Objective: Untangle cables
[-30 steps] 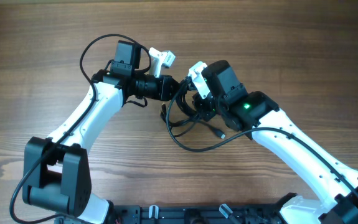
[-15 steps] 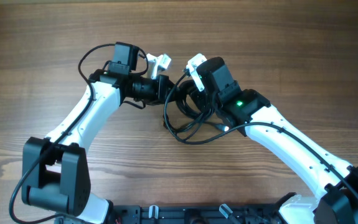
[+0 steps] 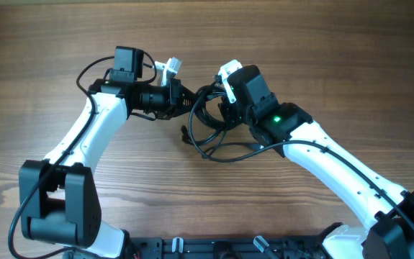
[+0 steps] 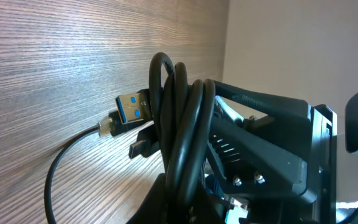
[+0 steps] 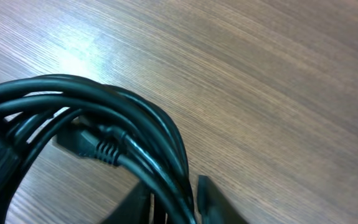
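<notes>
The cables (image 3: 208, 129) are a bundle of thin black cords held between my two grippers at the table's middle, with loops hanging down onto the wood. My left gripper (image 3: 183, 97) is shut on one side of the bundle; in the left wrist view the cords (image 4: 182, 134) rise from the jaws (image 4: 228, 211), and a blue USB plug (image 4: 132, 109) sticks out left. My right gripper (image 3: 221, 108) is closing on the other side; in the right wrist view the cords (image 5: 135, 146) pass between its fingers (image 5: 179, 205).
The wooden table (image 3: 322, 57) spreads all around. A loose strand with a small plug (image 3: 253, 147) trails below the right gripper. The arm bases (image 3: 192, 248) stand at the near edge.
The left arm has pulled left and slightly up with its side of the bundle. The right gripper shifted a little away from the arm bases, and the bundle has stretched between them.
</notes>
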Available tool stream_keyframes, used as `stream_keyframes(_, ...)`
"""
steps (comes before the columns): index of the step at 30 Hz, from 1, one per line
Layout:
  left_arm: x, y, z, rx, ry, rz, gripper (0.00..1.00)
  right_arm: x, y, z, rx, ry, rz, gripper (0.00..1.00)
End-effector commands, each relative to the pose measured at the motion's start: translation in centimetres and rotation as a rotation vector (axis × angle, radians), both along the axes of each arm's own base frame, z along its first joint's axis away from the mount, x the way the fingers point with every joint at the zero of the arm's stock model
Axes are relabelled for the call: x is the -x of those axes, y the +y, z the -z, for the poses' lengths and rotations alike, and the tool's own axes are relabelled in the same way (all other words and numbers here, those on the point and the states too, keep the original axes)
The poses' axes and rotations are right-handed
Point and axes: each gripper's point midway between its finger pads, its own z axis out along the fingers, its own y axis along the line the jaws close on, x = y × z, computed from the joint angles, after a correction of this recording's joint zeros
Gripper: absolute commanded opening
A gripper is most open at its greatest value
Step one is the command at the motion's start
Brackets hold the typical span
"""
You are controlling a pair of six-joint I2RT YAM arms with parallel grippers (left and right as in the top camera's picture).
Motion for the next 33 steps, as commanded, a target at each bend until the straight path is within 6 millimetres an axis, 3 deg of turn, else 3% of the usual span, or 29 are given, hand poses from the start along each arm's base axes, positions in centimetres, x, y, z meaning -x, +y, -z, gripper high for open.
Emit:
stream_keyframes(1,0.1,-0.2,-1.4,0.048,-0.005,0.015,0.04,-0.1,1.1,-0.7,-0.100,0.033,0.032,0.14)
stream_keyframes(6,-1.2,1.0,0.8,-0.093,0.017,-0.084,0.04,0.4,1.4,-5.6,-0.317,0.047,0.114,0.04)
stream_keyframes(9,-2.0,1.9,1.9,-0.172,0.013,-0.136,0.04,0.8,-1.0,-7.6,-0.445,0.102,0.244,0.04)
stream_keyframes(11,-2.5,2.3,2.2,-0.206,-0.006,-0.158,0.04,0.9,-2.8,-7.8,-0.494,0.146,0.327,0.04)
stream_keyframes(16,-3.4,2.2,1.8,-0.197,-0.054,-0.167,0.04,2.4,-4.6,-4.3,-0.447,0.299,0.480,0.04)
stream_keyframes(20,-4.3,1.1,-0.4,-0.097,-0.151,-0.129,0.04,3.3,-7.0,-0.2,-0.344,0.410,0.663,0.04)
stream_keyframes(22,-4.6,0.0,-2.6,0.004,-0.248,-0.073,0.04,3.2,-6.7,1.5,-0.336,0.474,0.666,0.04)
stream_keyframes(24,-4.3,-1.3,-6.7,0.173,-0.420,0.045,0.04,3.3,-4.0,2.8,-0.370,0.563,0.523,0.05)
stream_keyframes(26,-3.7,-1.9,-9.3,0.271,-0.540,0.131,0.04,3.7,-2.6,3.0,-0.341,0.568,0.340,0.22)
stream_keyframes(28,-3.6,-1.9,-10.2,0.298,-0.580,0.153,0.04,3.3,-3.2,2.4,-0.332,0.545,0.327,0.40)
stream_keyframes(29,-3.7,-1.8,-10.4,0.298,-0.597,0.151,0.04,2.8,-3.6,1.3,-0.337,0.520,0.305,0.49)
stream_keyframes(31,-4.1,-1.5,-10.6,0.296,-0.620,0.144,0.04,1.9,-3.6,-1.6,-0.374,0.473,0.255,0.57)
stream_keyframes(33,-4.6,-1.0,-11.1,0.297,-0.642,0.127,0.04,1.1,-3.3,-5.3,-0.440,0.420,0.201,0.59)
